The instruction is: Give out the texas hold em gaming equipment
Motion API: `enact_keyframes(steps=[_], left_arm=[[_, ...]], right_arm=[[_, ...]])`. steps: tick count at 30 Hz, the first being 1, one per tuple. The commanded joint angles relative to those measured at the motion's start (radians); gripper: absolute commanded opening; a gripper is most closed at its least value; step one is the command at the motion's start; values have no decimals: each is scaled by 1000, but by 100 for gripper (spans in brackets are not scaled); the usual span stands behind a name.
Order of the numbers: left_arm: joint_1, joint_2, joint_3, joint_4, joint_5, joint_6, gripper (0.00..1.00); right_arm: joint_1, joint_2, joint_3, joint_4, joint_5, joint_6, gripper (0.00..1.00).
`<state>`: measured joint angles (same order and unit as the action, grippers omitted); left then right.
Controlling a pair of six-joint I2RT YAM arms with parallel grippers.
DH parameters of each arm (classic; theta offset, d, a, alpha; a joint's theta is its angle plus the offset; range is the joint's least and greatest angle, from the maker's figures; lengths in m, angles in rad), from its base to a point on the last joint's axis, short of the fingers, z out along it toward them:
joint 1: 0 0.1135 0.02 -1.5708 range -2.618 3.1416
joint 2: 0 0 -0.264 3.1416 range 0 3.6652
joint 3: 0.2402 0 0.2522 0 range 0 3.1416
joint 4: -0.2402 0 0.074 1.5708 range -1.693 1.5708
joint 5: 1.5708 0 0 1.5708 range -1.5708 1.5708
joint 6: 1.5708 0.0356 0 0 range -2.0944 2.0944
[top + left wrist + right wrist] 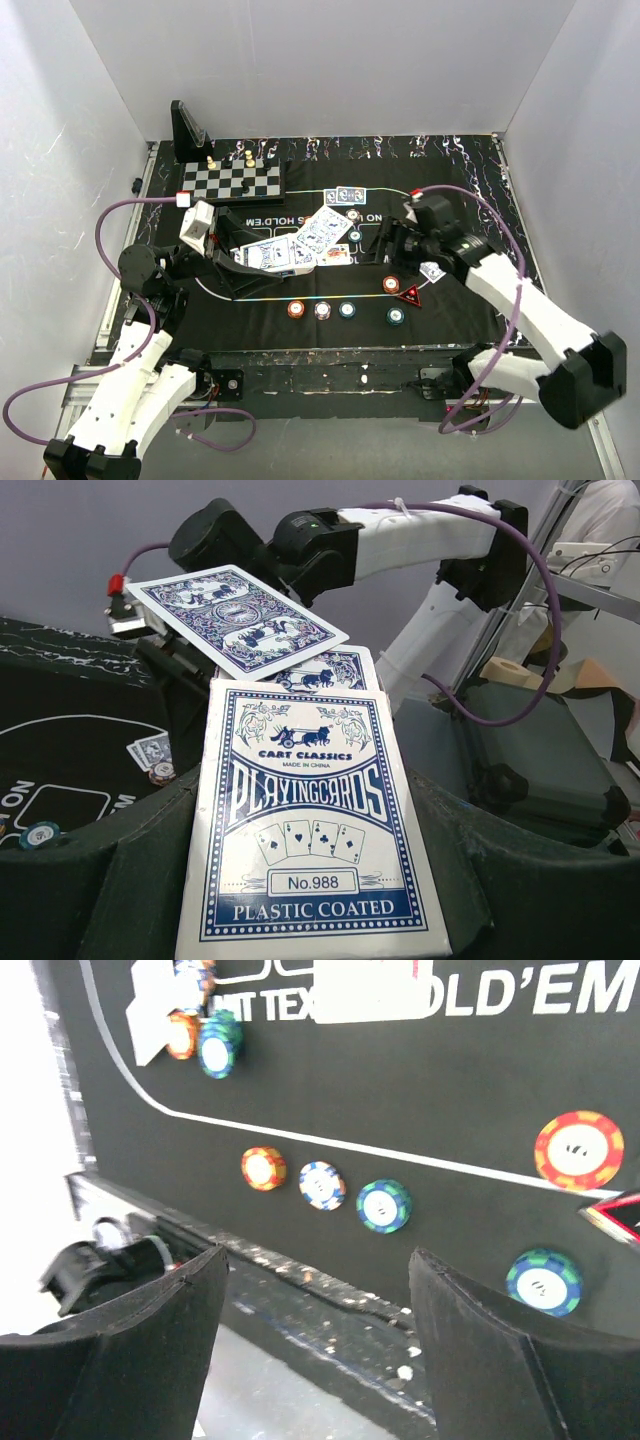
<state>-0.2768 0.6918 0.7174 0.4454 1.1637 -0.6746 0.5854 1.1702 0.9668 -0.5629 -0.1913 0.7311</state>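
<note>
- Top view: the left gripper (255, 262) is clamped on the card box (272, 254) over the black mat (455, 310), with loose playing cards (325, 230) fanned just beside it. The right gripper (386, 246) hangs near the red triangular marker (410, 295). The chessboard (233, 181) sits at the back left.
- Left wrist: the card box (315, 830) is pinched between both fingers (100, 880), with one card (235, 615) tilted above it.
- Right wrist: the right gripper (315, 1310) has its jaws well apart with nothing between them. Beyond it, an orange chip (263, 1168), a white chip (321, 1184) and a teal chip (383, 1205) lie in a row on the mat (450, 1070).
</note>
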Motion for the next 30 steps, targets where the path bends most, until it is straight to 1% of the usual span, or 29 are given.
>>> enact_keyframes(steps=[1, 3, 4, 5, 7, 10, 14, 18, 21, 23, 24, 30], left_arm=[[4, 3, 5, -8, -15, 44, 0], [4, 11, 1, 1, -18, 44, 0], [4, 11, -2, 7, -21, 46, 0], [5, 12, -7, 10, -24, 46, 0], [5, 17, -16, 12, -29, 52, 0], [5, 20, -29, 1, -36, 72, 0], [4, 29, -39, 0, -36, 84, 0], [5, 37, -41, -13, -32, 104, 0], [7, 38, -39, -28, -33, 119, 0], [5, 41, -39, -43, -32, 138, 0], [5, 44, -38, -45, -30, 136, 0], [7, 54, -36, -45, -33, 138, 0]], right_arm=[[-91, -168, -51, 129, -273, 89, 83], [-122, -217, -54, 156, -353, 112, 85], [-133, -236, -65, 185, -417, 138, 85], [-148, -257, -77, 230, -448, 168, 86], [-167, -296, -117, 343, -563, 237, 87], [-173, -328, -123, 435, -632, 298, 88], [-173, -328, -100, 546, -645, 375, 89], [-170, -255, -51, 682, -657, 467, 89], [-151, -199, -22, 782, -652, 505, 89], [-107, -143, 34, 785, -640, 495, 90], [-96, -124, 59, 759, -633, 479, 90], [-29, -41, 154, 718, -596, 447, 91]])
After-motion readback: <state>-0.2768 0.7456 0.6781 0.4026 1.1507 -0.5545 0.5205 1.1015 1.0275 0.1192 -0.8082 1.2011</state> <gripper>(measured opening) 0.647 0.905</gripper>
